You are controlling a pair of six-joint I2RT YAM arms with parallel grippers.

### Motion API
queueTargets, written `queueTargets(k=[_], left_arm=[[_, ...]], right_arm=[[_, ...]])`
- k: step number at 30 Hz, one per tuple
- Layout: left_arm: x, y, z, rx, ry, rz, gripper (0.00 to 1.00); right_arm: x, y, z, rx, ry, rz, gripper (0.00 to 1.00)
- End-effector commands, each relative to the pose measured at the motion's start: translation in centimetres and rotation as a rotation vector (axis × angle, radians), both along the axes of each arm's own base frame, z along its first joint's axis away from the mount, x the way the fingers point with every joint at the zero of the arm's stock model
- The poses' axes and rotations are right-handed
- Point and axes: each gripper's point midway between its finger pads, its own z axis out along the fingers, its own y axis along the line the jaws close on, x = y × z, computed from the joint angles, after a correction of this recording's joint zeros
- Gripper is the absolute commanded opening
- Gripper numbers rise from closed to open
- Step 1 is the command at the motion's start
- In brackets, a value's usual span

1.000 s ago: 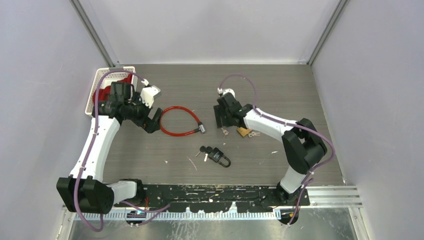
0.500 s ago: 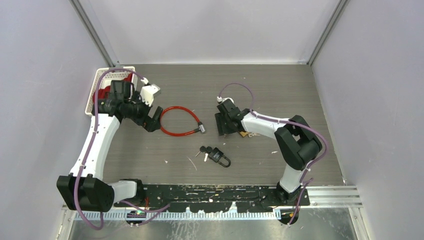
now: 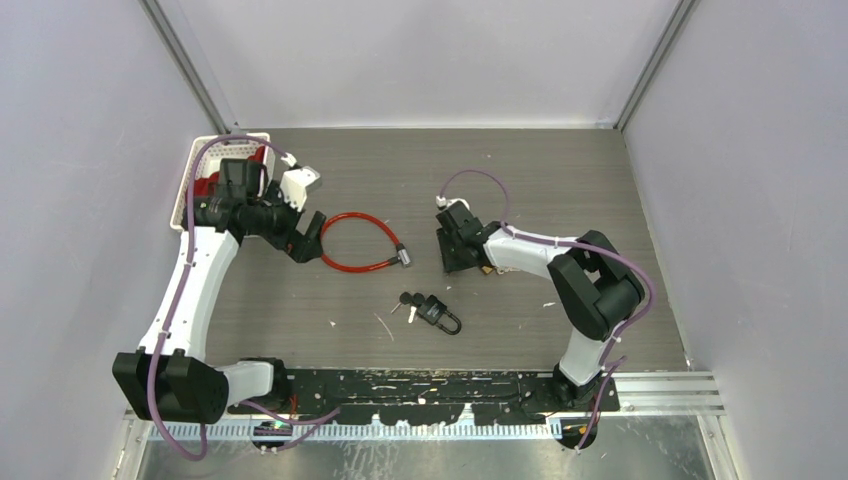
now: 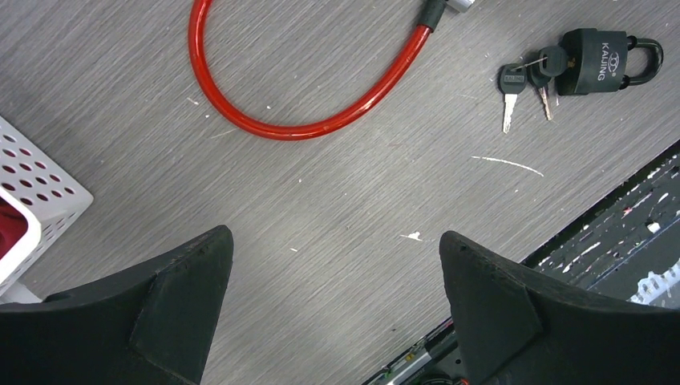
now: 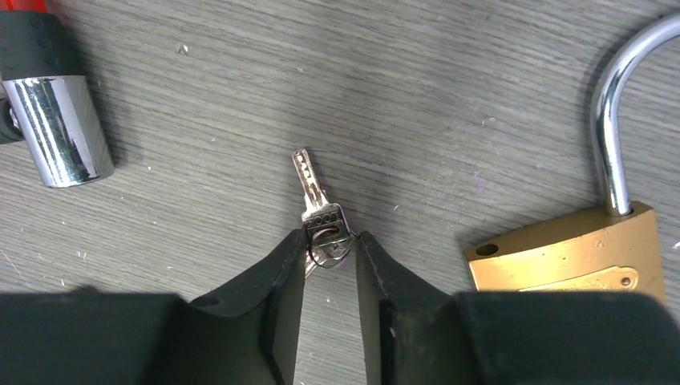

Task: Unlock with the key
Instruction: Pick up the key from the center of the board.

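Observation:
A small silver key [image 5: 315, 196] on a wire ring lies flat on the grey table. My right gripper [image 5: 330, 239] is down at the table, its two fingertips closed against the key's head and ring. A brass padlock [image 5: 566, 257] with its shackle swung open lies just right of it. In the top view the right gripper [image 3: 458, 254] covers the key, and the brass padlock [image 3: 490, 268] shows only as an edge. My left gripper [image 3: 308, 238] hovers open and empty beside the red cable lock [image 3: 355, 242]; its fingers [image 4: 184, 297] stand wide apart.
A black padlock [image 3: 440, 314] with keys attached lies toward the front centre; it also shows in the left wrist view [image 4: 603, 61]. The cable lock's chrome end [image 5: 62, 128] lies left of the key. A white basket [image 3: 197, 165] with red items stands at the far left.
My right gripper has moved toward the front and lowered onto the key, closing on its head. The left arm has barely shifted.

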Motion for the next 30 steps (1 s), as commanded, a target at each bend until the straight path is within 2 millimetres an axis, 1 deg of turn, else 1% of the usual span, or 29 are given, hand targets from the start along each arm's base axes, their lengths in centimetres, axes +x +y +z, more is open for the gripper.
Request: queueTargets(k=[1,5,10,13,21,24,25,30], left_arm=[[0.2,-0.6,1.7,-0.039,-0.029,-0.008,1.00],[0.1,-0.7,1.8,-0.047,-0.027,-0.016,1.00],[0.0,-1.0,1.9,-0.059,-0.019,-0.023,1.00],[-0.3,-1.4,1.8,-0.079,-0.004,-0.039,1.00],[-1.3,-3.3,1.3,-0.183,0.072,-0.101,0.99],[-1.7,-4.0,1.7,-0.229,0.084,-0.123,1.00],[-1.5,-4.3,1.1,-0.249,0.116,-0.124,0.99],[-2.0,-6.7,1.7,-0.407,0.184,-0.145,1.00]], right_arm=[[0.2,0.4,0.6,0.043,-0.020,0.005,0.33],[0.4,0.4,0.8,0.050,-0.023,0.008,0.23],[0.6,0.7,1.4,0.076,-0.029,0.016,0.06],[0.5,1.3,2.3,0.114,-0.039,0.039,0.01],[-0.9,3.5,5.1,0.258,-0.036,0.123,0.01],[-1.3,4.5,6.7,0.339,-0.039,0.140,0.01],[-1.5,4.8,7.4,0.370,-0.043,0.146,0.01],[-2.3,5.9,10.7,0.486,-0.053,0.167,0.01]])
